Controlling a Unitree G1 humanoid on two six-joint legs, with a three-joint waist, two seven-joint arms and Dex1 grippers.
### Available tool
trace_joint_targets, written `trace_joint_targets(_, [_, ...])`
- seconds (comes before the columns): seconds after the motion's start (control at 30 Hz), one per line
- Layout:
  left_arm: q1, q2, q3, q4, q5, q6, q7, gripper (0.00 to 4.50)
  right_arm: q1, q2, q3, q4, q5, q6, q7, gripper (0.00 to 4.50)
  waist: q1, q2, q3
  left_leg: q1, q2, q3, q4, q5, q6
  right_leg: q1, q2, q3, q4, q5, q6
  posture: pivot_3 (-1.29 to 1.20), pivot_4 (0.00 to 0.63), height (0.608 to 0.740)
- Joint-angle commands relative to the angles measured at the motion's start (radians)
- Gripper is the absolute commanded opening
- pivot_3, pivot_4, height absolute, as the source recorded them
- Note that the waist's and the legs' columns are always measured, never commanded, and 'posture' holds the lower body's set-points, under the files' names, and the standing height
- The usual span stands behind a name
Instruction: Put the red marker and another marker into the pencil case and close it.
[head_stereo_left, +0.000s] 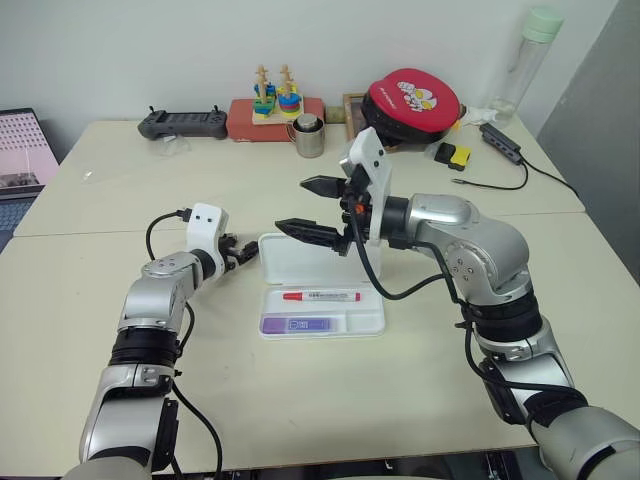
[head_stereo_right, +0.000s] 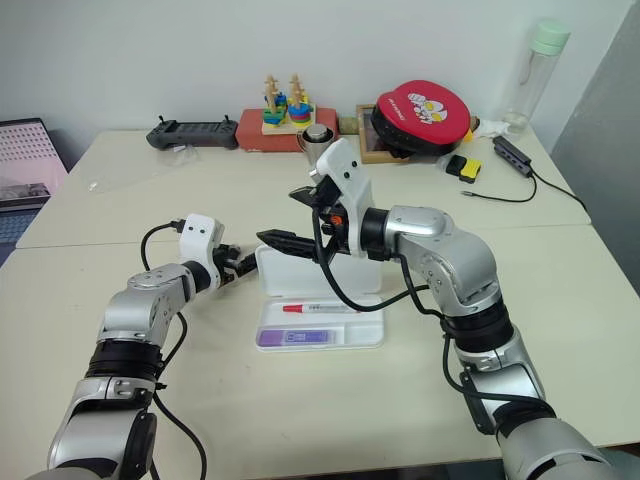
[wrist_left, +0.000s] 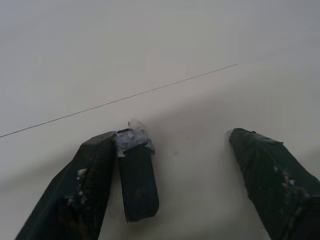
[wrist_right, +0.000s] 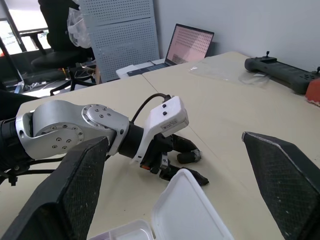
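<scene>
Right gripper (head_stereo_left: 312, 207): jaws spread wide and empty, held above the raised lid and pointing toward the robot's left.
Left gripper (head_stereo_left: 243, 252): fingers parted, nothing between them (the right wrist view shows them at the lid's corner, though whether they touch it I cannot tell).
Pencil case (head_stereo_left: 372, 321): open at the table's centre, its lid (head_stereo_left: 292, 257) standing up at twelve o'clock from the tray.
Red marker (head_stereo_left: 321, 296): lying flat in the tray's far compartment, just below the lid's hinge.
Another marker (head_stereo_left: 296, 324): the purple highlighter, lying in the near compartment, at six o'clock from the red marker.
Further out: a metal cup (head_stereo_left: 308, 136) and a stacking toy (head_stereo_left: 274, 98) at twelve o'clock near the wall, a red pouch (head_stereo_left: 412, 100) at one o'clock, a game controller (head_stereo_left: 183, 123) at eleven o'clock.
Step in hand: both markers look to be loaded, so only closing remains (my judgement).
Next move: a finger must get behind the lid's top edge and tip it forward and down over the tray, then press until it latches; the tray may slide unless the other gripper steadies it.
</scene>
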Motion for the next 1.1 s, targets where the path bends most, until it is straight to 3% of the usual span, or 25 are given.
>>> trace_joint_targets(0.03, [0.009,-0.006,0.013,-0.041,0.006,0.046,0.028,2.96,-0.021,-0.002,-0.026,-0.016,0.004,-0.022,-0.009,4.50,0.000,0.000,0.000,0.000,0.000,0.000,0.000,0.000,0.000,0.000,0.000,0.000,0.000,0.000,0.000,0.00,0.150,0.740])
trace_joint_targets(0.3, [0.095,0.039,0.041,-0.201,-0.011,0.168,0.038,1.44,-0.024,-0.010,-0.026,-0.006,0.004,-0.026,-0.006,4.50,-0.002,0.000,0.000,0.000,0.000,0.000,0.000,0.000,0.000,0.000,0.000,0.001,0.000,0.000,0.000,0.00,0.150,0.740])
trace_joint_targets(0.47, [0.103,0.042,0.070,-0.201,-0.008,0.164,0.057,0.45,-0.028,-0.009,-0.023,0.010,0.002,-0.039,-0.002,4.50,-0.001,0.000,0.000,0.000,0.000,0.000,0.000,0.000,0.000,0.000,0.000,0.000,0.000,0.000,0.000,0.00,0.150,0.740])
trace_joint_targets(0.67, [0.061,0.035,0.126,-0.201,-0.046,0.075,0.042,0.43,-0.014,-0.058,-0.048,-0.017,0.017,-0.052,0.035,4.50,-0.001,0.000,0.000,0.000,0.000,0.000,0.000,0.000,0.000,0.000,0.000,0.000,0.000,0.000,0.000,0.00,0.150,0.740])
trace_joint_targets(0.83, [-0.005,0.059,0.157,-0.375,-0.217,0.005,-0.178,0.43,0.051,-0.187,-0.137,-0.129,0.126,-0.018,0.137,4.50,0.015,0.000,0.000,-0.004,0.000,-0.002,0.002,0.000,0.000,-0.001,-0.001,-0.001,-0.002,0.000,0.000,0.00,0.150,0.740])
trace_joint_targets(0.93, [-0.039,0.075,0.039,-0.549,-0.319,0.075,-0.354,0.43,0.131,-0.313,-0.185,-0.228,0.200,0.029,0.218,4.50,0.025,0.000,0.000,-0.005,0.000,-0.001,0.001,0.000,0.000,-0.001,-0.001,-0.001,-0.003,0.000,0.000,0.00,0.150,0.740])
trace_joint_targets(1.1, [-0.061,0.100,-0.219,-0.641,-0.283,0.097,-0.519,0.43,0.266,-0.482,-0.192,-0.332,0.230,0.051,0.277,4.50,0.027,0.000,0.000,-0.004,-0.001,0.000,0.001,0.000,0.000,0.001,-0.002,0.000,-0.004,0.000,0.000,0.00,0.150,0.740])
